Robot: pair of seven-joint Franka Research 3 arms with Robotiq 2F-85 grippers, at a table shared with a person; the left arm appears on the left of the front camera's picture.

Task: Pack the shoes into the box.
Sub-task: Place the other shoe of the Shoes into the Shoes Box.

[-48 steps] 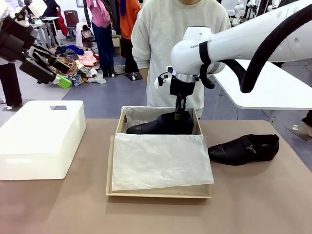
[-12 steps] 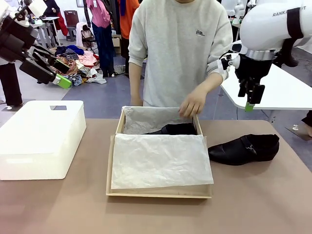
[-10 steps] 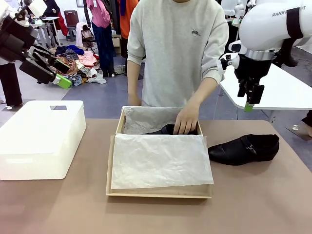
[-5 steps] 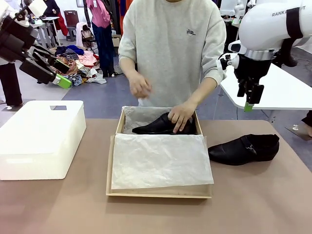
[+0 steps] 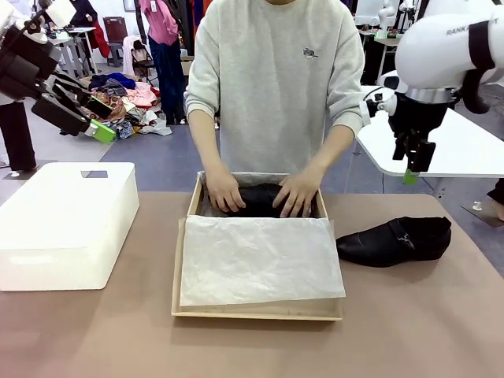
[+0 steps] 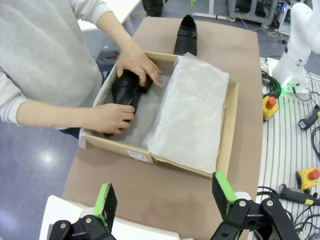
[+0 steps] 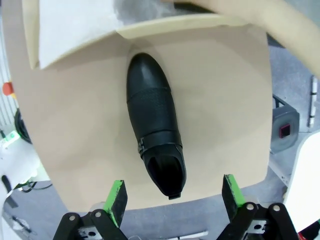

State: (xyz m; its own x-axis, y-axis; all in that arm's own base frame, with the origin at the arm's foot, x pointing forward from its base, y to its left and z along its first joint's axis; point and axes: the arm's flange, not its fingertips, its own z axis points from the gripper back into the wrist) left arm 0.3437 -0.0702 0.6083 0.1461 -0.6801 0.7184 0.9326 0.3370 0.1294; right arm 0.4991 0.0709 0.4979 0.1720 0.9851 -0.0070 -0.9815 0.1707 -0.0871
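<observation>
You're looking at a brown table in a busy workroom, with clothes heaped on the floor behind the person standing at the far edge. The tan cardboard shoebox sits mid-table, its back wall toward that far edge, and a sheet of white tissue paper covers its front part. One glossy black leather dress shoe lies in the back of the box on the tissue. The person has one hand on one end of it and the other hand on the opposite end. The second black dress shoe lies on its sole toward the table's right edge, just beside the box's right wall with its toe pointing at the box; its small metal buckle shows on top. A large white plastic bin stands at the left edge.

Your left gripper hangs high off the left side, fingers spread wide and holding nothing. Your right gripper is raised above the shoe on the table, well clear of it, fingers likewise wide apart and empty.
</observation>
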